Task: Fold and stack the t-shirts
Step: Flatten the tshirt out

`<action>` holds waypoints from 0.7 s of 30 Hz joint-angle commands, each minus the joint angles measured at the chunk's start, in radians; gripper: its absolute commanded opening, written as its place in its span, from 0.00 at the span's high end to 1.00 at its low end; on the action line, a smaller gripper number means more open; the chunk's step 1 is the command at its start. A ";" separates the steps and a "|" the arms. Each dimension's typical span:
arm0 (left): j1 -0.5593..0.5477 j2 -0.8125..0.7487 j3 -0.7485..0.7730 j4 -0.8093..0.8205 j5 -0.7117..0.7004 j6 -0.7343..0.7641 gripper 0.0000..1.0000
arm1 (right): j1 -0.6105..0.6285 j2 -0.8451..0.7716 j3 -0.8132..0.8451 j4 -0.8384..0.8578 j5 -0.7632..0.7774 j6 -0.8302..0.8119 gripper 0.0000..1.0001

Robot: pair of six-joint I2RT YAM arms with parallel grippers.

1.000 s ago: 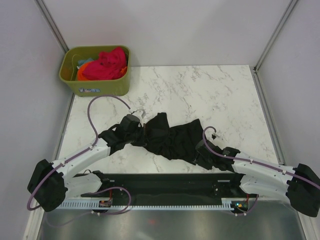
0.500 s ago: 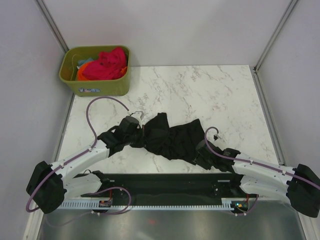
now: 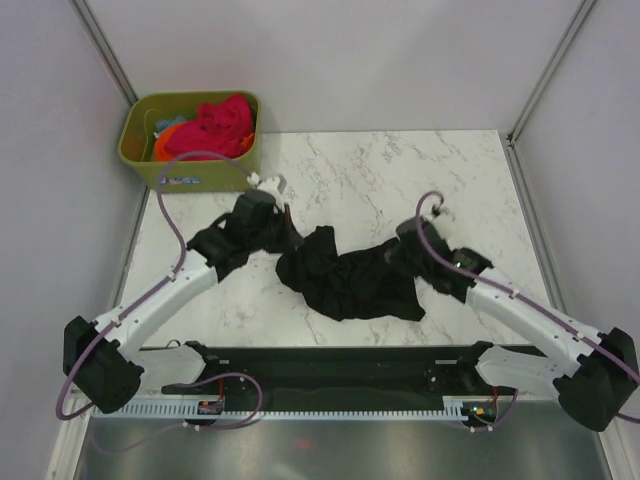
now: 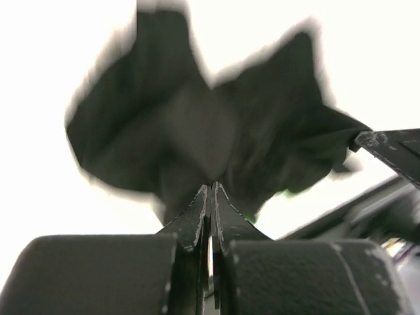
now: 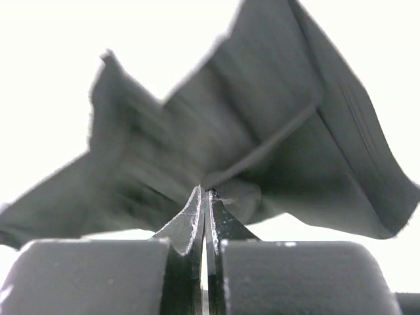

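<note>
A black t-shirt (image 3: 345, 280) hangs bunched between my two arms over the marble table (image 3: 400, 180). My left gripper (image 3: 283, 225) is shut on its left edge, and the cloth (image 4: 197, 125) spreads out from the pinched tips in the left wrist view. My right gripper (image 3: 400, 250) is shut on the shirt's right edge; the fabric (image 5: 262, 131) fans away from its closed tips. More t-shirts, pink-red (image 3: 212, 125) and orange (image 3: 165, 143), lie heaped in the olive-green bin (image 3: 190, 170) at the back left.
Grey walls close in both sides and the back. A black rail (image 3: 330, 365) runs along the table's near edge between the arm bases. The left arm's purple cable (image 3: 170, 200) loops up beside the bin.
The right gripper closed on the shirt's right edge. Both arms then swung away from the near edge and lifted, pulling the black shirt toward the table's middle.
</note>
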 commanded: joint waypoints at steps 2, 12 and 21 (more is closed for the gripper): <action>0.122 0.100 0.400 -0.014 -0.047 0.052 0.98 | -0.296 0.036 0.409 -0.037 0.156 -0.347 1.00; 0.256 0.125 0.688 -0.127 0.022 0.052 0.98 | -0.657 0.225 0.962 -0.196 -0.022 -0.625 1.00; 0.249 -0.312 -0.104 -0.063 0.059 -0.131 0.93 | -0.663 -0.072 0.564 -0.298 -0.024 -0.658 1.00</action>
